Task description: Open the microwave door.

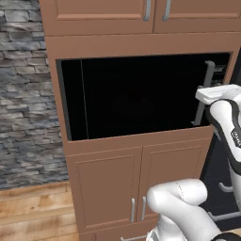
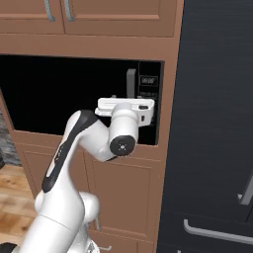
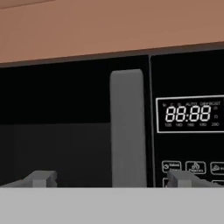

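The microwave (image 1: 75,94) is a black box built into brown cabinetry. Its glossy black door (image 1: 136,96) lies flush and shut. The grey vertical bar handle (image 1: 206,77) runs down the door's right edge, beside the button panel (image 2: 148,94) with its lit clock (image 3: 188,113). My gripper (image 3: 111,178) is open and faces the handle (image 3: 127,127) at close range, one fingertip (image 3: 41,178) to its left and the other over the panel. In the base views the white hand (image 2: 126,106) covers the handle's lower half, and I cannot tell whether the fingers touch the bar.
Brown cabinet doors (image 1: 141,9) sit above the microwave, and more (image 1: 106,181) stand below. A tall black fridge (image 2: 217,123) with grey handles stands close on the right. A grey stone wall (image 1: 21,94) and wooden floor (image 1: 33,212) lie to the left.
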Robot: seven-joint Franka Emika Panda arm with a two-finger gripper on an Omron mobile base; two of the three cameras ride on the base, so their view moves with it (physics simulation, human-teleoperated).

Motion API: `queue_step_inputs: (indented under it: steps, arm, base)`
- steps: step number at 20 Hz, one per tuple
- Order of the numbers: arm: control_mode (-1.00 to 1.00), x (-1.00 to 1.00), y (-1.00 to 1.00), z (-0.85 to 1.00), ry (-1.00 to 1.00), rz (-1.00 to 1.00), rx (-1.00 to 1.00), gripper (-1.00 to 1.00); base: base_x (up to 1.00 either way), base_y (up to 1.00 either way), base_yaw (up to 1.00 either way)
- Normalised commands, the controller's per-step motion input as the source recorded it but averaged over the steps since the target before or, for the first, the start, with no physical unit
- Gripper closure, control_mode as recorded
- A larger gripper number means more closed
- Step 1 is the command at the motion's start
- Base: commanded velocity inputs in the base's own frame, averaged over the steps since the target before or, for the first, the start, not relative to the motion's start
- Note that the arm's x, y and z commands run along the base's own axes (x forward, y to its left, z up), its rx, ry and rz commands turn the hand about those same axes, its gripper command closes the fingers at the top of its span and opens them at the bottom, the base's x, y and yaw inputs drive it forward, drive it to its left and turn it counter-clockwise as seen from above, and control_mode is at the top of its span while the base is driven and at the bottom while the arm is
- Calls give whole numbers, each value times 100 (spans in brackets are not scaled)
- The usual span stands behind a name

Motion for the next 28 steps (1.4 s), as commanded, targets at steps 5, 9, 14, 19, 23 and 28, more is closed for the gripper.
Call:
queue_step_inputs:
  steps: [5,9,14,19,23,28]
  arm:
    - [-100,27,-16,-8,0,0,0,-100]
    - [-100,26,-16,-4,0,0,0,-100]
    - [-100,30,-6,-3,0,0,0,-100]
    - [-100,9,0,0,0,0,0,100]
    - [-100,0,0,0,0,0,0,100]
    - [-100,0,0,0,0,0,0,100]
  base:
    - [0,0,0]
    - [0,0,0]
    - [0,0,0]
    - [0,0,0]
    - [0,0,0]
    - [0,0,0]
